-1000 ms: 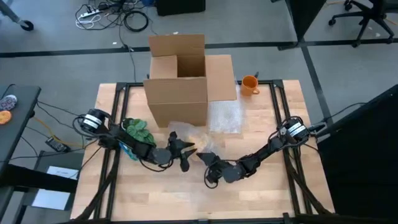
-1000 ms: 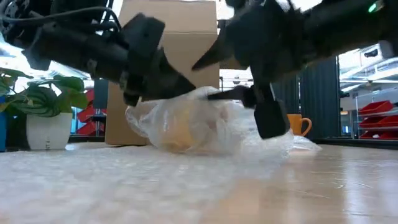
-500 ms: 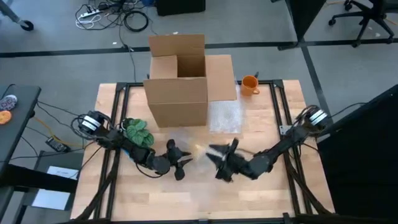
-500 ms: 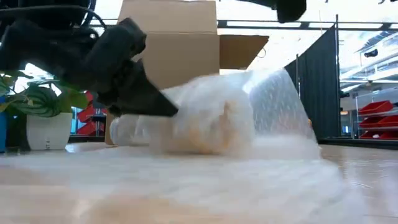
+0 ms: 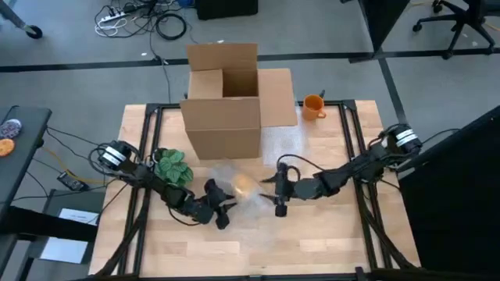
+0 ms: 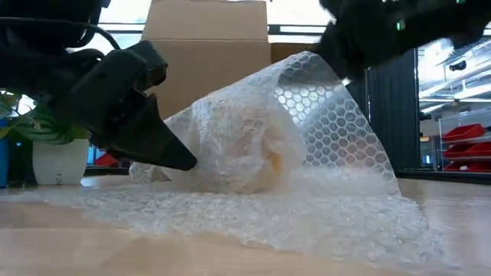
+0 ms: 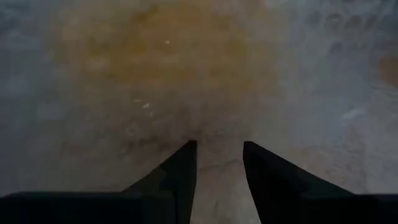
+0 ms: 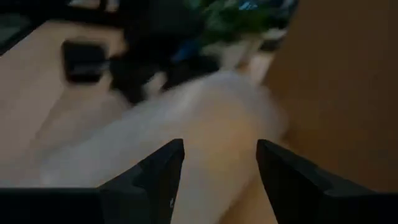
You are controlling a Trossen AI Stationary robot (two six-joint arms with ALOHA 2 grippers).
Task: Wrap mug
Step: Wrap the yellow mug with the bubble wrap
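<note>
A yellow mug lies swaddled in clear bubble wrap on the wooden tabletop. The left gripper, fingers apart, presses its left side. The right gripper, fingers spread, lifts the sheet's right edge.

A lab or workshop is suggested: red plastic storage bins (on metal shelving), black cables on grey floor.
</note>
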